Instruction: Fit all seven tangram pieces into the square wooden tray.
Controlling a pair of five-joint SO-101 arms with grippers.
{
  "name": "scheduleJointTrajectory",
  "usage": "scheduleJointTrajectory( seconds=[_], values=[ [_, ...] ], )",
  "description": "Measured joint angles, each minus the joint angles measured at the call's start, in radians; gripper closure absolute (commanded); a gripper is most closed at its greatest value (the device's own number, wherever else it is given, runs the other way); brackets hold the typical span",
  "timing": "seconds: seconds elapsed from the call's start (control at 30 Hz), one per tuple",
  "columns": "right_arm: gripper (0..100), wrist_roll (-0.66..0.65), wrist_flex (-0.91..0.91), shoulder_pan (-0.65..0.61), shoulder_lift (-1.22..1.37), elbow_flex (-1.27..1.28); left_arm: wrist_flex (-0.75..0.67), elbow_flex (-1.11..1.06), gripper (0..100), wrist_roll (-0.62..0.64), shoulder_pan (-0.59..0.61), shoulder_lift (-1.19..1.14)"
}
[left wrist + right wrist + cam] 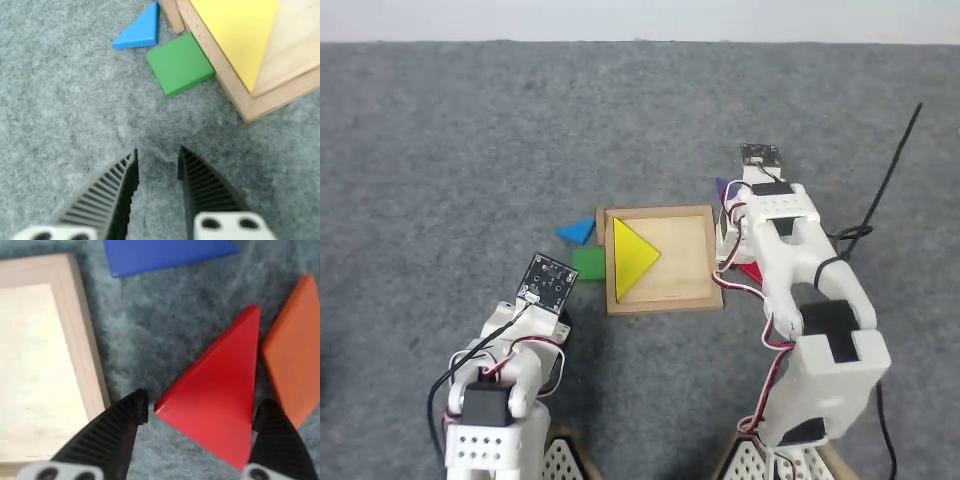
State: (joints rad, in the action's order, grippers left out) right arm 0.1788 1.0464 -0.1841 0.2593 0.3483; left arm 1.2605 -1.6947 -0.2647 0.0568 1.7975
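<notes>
Right claw [202, 410] gapes astride the red triangle [222, 385] beside the tray [87, 340]; I'd lower squarely, then pinch its edges.

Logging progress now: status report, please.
Left hand open, empty; right hand open, straddling red triangle beside tray. Yellow triangle in tray. Orange piece close alongside.

A grey, felt-like surface [470, 130] stretched across the whole scene. A pale strip of wall [620, 18] bordered its far edge. A thin black cable [895, 165] lay across it.
</notes>
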Motion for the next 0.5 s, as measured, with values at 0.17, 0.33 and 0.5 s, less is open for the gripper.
scheduleJointTrajectory(
  seconds=[0.17,0.33,0.5],
  values=[
    [73.1,0.012,0.0,0.0,0.023,-0.012,0.0,0.0,86,0.0,0.0,0.0],
    [84.2,0.014,0.0,0.008,0.035,-0.02,0.0,0.0,86,0.0,0.0,0.0],
    [84.8,0.014,0.0,0.009,0.032,-0.021,0.0,0.0,86,0.0,0.0,0.0]
  ],
)
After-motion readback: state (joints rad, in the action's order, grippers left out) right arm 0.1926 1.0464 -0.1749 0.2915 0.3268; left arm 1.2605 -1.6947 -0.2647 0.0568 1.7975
